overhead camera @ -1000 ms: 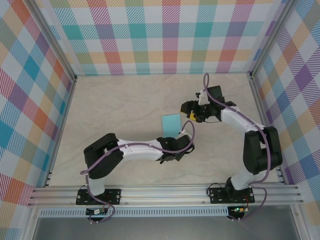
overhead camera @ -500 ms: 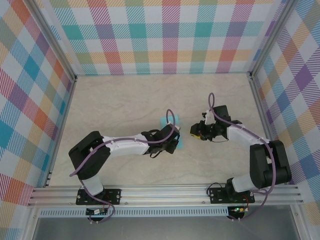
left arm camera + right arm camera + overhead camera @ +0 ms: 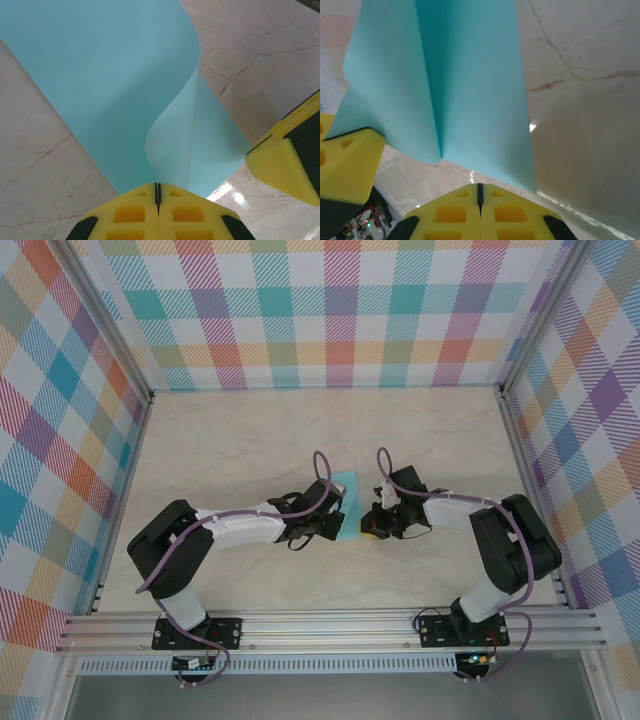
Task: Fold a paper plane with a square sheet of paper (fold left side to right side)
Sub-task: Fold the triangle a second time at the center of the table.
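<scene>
From its base at the near left, the left arm (image 3: 240,530) reaches across the pale marbled surface (image 3: 230,440) toward the middle, and the left claw (image 3: 335,525) sits at the left edge of the square sheet of paper (image 3: 350,483). In the left wrist view this claw (image 3: 157,192) has its yellow fingers pressed together, and a lifted flap of the turquoise sheet (image 3: 115,75) curves up off the surface and runs down into the seam between them, so it is pinching the paper's edge. The rest of the sheet is partly raised off the surface beyond the flap. The sheet is near the centre of the surface, between the two claws. Just right of it, the right claw (image 3: 370,530) faces the left one at close range; one of its yellow fingers (image 3: 287,160) shows at the right of the left wrist view. In the right wrist view the right claw (image 3: 480,195) is pressed together too, its tips just beside the near edge of the sheet (image 3: 470,75). The paper rises there in two sloping panels that meet along a crease. I cannot tell whether any paper is caught between these fingers. The right arm (image 3: 500,540) bends back to its base at the near right.
</scene>
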Controlling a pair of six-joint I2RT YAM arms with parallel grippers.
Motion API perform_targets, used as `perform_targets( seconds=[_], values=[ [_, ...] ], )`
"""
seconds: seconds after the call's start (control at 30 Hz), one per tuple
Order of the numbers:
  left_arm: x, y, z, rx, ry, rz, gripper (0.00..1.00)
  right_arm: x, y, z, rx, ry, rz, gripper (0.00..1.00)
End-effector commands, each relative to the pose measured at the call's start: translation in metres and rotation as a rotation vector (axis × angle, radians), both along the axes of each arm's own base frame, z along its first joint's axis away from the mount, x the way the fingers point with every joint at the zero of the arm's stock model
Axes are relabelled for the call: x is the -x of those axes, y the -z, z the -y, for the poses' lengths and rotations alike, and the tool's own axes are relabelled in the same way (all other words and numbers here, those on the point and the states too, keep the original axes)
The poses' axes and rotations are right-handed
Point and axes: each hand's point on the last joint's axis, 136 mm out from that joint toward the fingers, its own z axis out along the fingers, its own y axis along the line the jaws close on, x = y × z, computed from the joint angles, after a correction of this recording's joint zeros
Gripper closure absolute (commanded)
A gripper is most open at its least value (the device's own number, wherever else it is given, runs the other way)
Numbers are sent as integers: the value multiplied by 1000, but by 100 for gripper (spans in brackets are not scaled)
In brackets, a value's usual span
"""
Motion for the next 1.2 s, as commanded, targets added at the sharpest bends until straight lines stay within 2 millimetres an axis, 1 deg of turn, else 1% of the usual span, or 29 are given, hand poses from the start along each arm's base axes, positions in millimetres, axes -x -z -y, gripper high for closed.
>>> perform_targets(
  seconds=[0.0, 0.27, 0.47, 0.87, 1.17],
  values=[
    [-2, -10, -5, 18, 0, 7, 100, -6, 6, 2, 60, -1, 9, 98],
    [-9, -7, -14, -13, -3, 6, 100, 0, 22, 12, 158, -17, -18, 98],
    [-16, -1, -17, -33, -4, -6, 100, 7, 32, 14, 181, -32, -44, 98],
    [-24, 13, -15, -42, -2, -27, 100, 11, 35, 15, 194, -43, -49, 98],
    [-30, 17, -14, -44, -9, -27, 100, 13, 36, 15, 196, -46, -53, 98]
  ],
)
